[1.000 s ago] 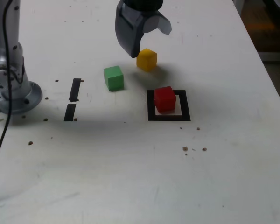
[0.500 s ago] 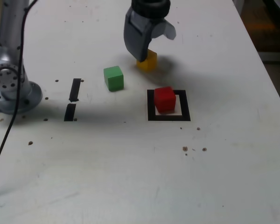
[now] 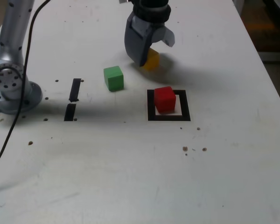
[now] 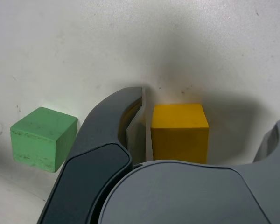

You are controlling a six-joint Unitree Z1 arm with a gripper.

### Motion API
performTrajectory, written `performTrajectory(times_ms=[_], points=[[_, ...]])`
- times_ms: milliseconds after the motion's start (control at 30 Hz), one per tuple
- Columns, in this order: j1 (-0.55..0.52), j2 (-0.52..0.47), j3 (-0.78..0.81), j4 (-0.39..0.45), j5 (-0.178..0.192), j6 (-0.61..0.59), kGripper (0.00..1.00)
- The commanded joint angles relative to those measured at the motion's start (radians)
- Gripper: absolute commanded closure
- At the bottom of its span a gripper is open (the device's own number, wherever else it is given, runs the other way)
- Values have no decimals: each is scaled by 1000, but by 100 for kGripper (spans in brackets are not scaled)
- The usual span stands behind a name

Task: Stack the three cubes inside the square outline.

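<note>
Between open jaws, yellow cube (image 4: pixel 179 133) seemingly sits squarely.

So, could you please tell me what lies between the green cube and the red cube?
Nothing: in the exterior view only bare white tabletop and the near edge of the square outline separate the green cube from the red cube.

Robotics lab or test bench. A bare white tabletop (image 3: pixel 130 177) carries black tape marks: two short strips (image 3: pixel 73 100) and a hollow square outline (image 3: pixel 168 117). The arm's silver metal base (image 3: pixel 9 88), with a black cable (image 3: pixel 11 126) trailing, sits on the table.
</note>
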Motion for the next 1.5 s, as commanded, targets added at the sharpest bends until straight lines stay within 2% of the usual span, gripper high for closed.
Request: performTrajectory(times_ms=[0, 133, 400, 500, 700, 933, 1167, 1467], points=[[1, 3, -2, -2, -1, 6, 17], [1, 5, -3, -4, -1, 19, 28], [2, -2, 7, -4, 4, 30, 65], [2, -7, 4, -7, 3, 39, 74], [-1, -37, 0, 5, -9, 78, 76], [-46, -108, -33, 70, -9, 134, 76], [-172, -183, -103, 146, 19, 140, 73], [-353, -194, -117, 198, 46, 133, 72]])
